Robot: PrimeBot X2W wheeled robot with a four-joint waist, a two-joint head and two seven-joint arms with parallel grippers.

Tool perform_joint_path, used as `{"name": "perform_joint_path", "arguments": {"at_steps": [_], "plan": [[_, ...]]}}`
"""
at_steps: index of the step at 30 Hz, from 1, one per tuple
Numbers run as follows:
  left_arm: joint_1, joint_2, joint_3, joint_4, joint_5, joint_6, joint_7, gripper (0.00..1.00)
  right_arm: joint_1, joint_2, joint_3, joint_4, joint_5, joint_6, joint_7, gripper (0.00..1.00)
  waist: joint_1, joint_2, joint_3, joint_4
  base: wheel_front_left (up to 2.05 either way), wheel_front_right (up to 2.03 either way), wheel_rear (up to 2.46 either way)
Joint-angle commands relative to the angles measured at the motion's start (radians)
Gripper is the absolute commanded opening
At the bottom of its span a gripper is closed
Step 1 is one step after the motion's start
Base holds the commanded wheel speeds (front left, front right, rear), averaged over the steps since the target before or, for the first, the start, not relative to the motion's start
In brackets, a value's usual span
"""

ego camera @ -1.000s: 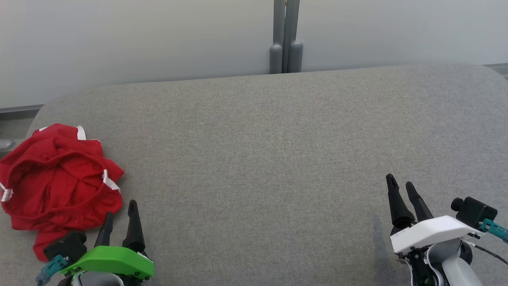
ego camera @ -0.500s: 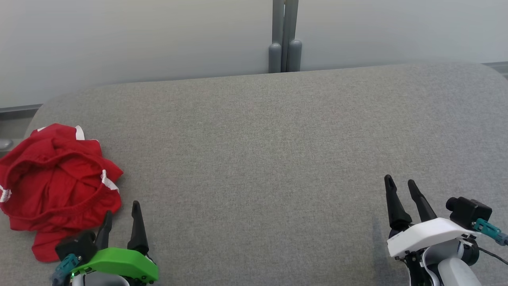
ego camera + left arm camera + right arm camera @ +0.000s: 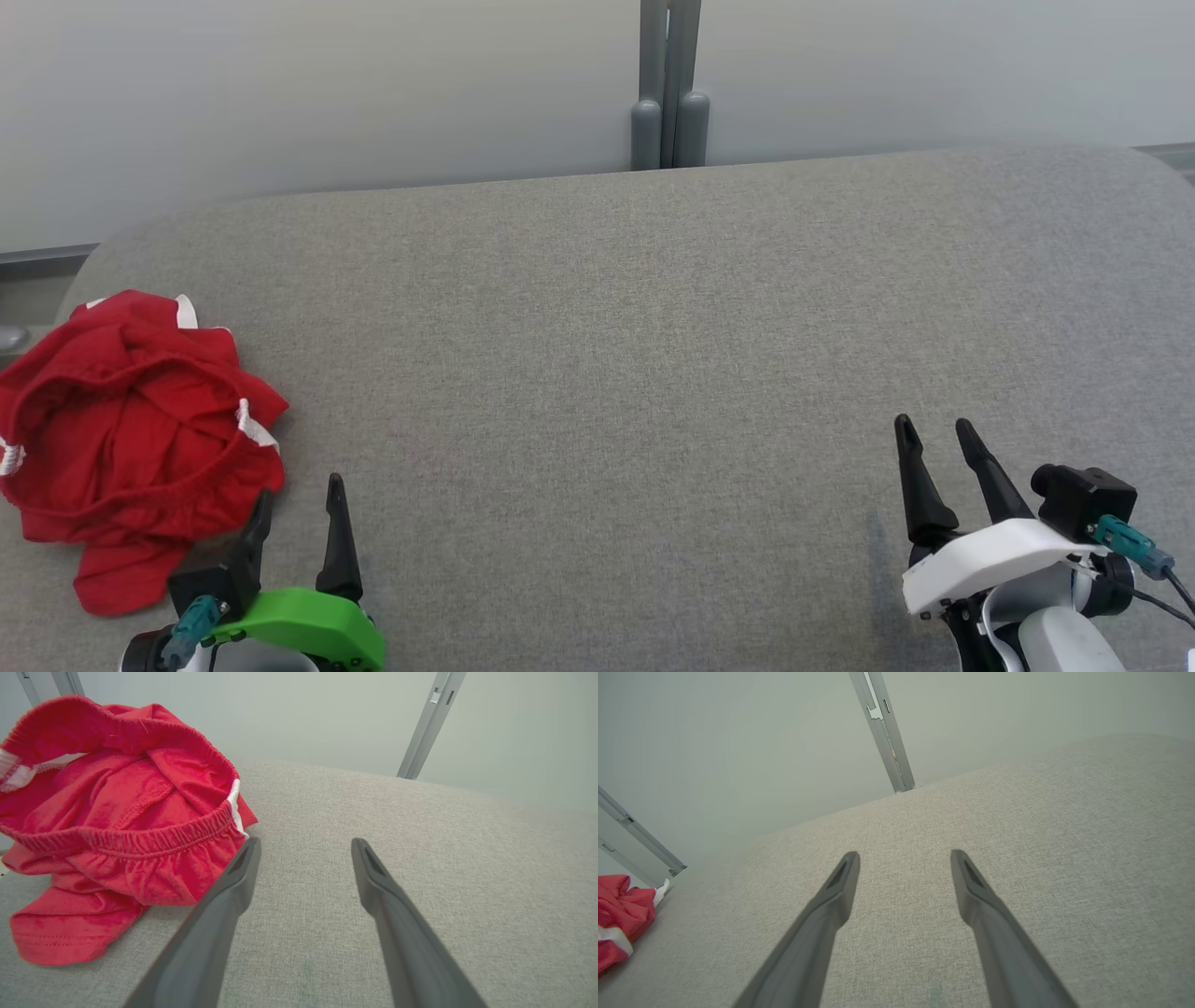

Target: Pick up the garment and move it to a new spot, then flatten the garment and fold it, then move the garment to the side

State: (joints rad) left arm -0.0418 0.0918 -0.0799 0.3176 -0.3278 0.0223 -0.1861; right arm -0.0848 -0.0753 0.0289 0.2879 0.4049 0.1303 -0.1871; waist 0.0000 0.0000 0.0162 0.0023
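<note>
Left gripper [image 3: 299,487] agape and empty, fingers forward, just beside crumpled red garment [image 3: 140,420].

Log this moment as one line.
stage: pre-grasp | red shorts: crumpled, unheld | left gripper: open, beside shorts | right gripper: open, empty

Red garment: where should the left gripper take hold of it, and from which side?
Grip the red garment by its gathered elastic band, the raised ridge on the edge nearest the open left gripper. Come from the heap's right side, fingers straddling that ridge; it should pinch cleanly.
</note>
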Motion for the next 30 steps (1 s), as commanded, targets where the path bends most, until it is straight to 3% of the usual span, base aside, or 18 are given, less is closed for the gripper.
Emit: {"name": "perform_joint_path", "arguments": {"at_steps": [1, 30], "plan": [[-0.005, 0.012, -0.004, -0.004, 0.030, 0.008, -0.011, 1.00, -0.001, -0.006, 0.002, -0.002, -0.031, 0.001, -0.011, 1.00, 0.0000, 0.0000, 0.000, 0.000, 0.00, 0.00, 0.00], [0.018, 0.009, -0.022, 0.009, 0.271, 0.044, -0.071, 1.00, 0.016, -0.012, -0.003, 0.012, -0.283, 0.001, -0.071, 1.00, 0.0000, 0.0000, 0.000, 0.004, 0.00, 0.00, 0.00]]}}
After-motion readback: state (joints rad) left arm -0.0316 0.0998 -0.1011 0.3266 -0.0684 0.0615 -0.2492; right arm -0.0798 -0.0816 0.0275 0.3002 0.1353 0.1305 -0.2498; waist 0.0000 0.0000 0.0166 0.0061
